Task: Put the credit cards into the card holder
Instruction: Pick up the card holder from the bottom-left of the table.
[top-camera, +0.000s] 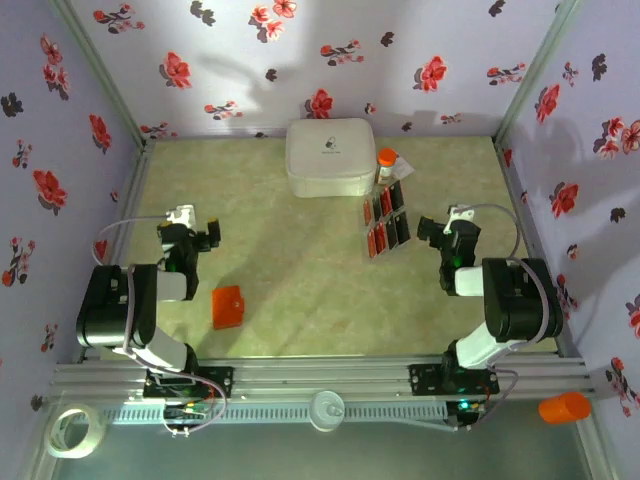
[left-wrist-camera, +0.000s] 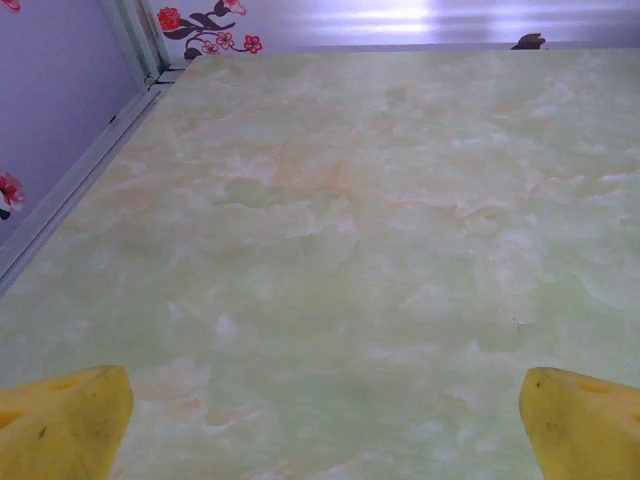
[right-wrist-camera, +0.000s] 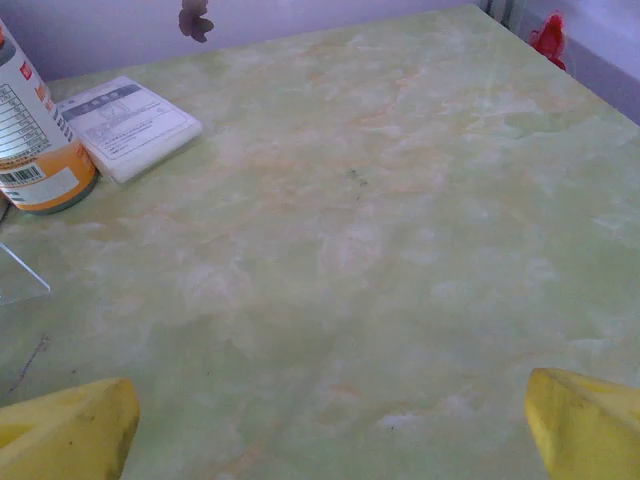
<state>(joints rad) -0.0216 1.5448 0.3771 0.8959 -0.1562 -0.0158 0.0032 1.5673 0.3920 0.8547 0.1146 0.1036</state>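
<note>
The card holder (top-camera: 228, 306), a flat orange wallet, lies closed on the green table near the front left. The credit cards (top-camera: 387, 220), several red and black ones, are laid out in rows right of centre. My left gripper (top-camera: 192, 228) hovers behind and left of the wallet. In the left wrist view it is open (left-wrist-camera: 320, 430), with bare table between its yellow fingertips (left-wrist-camera: 60, 425). My right gripper (top-camera: 445, 228) stands just right of the cards. It too is open (right-wrist-camera: 325, 430), with nothing between its yellow fingertips (right-wrist-camera: 585, 425).
A large white rounded case (top-camera: 330, 158) sits at the back centre, an orange-capped bottle (top-camera: 386, 163) beside it. The bottle (right-wrist-camera: 35, 150), a white packet (right-wrist-camera: 130, 122) and a clear plastic corner (right-wrist-camera: 20, 280) lie left of my right gripper. Floral walls enclose the table.
</note>
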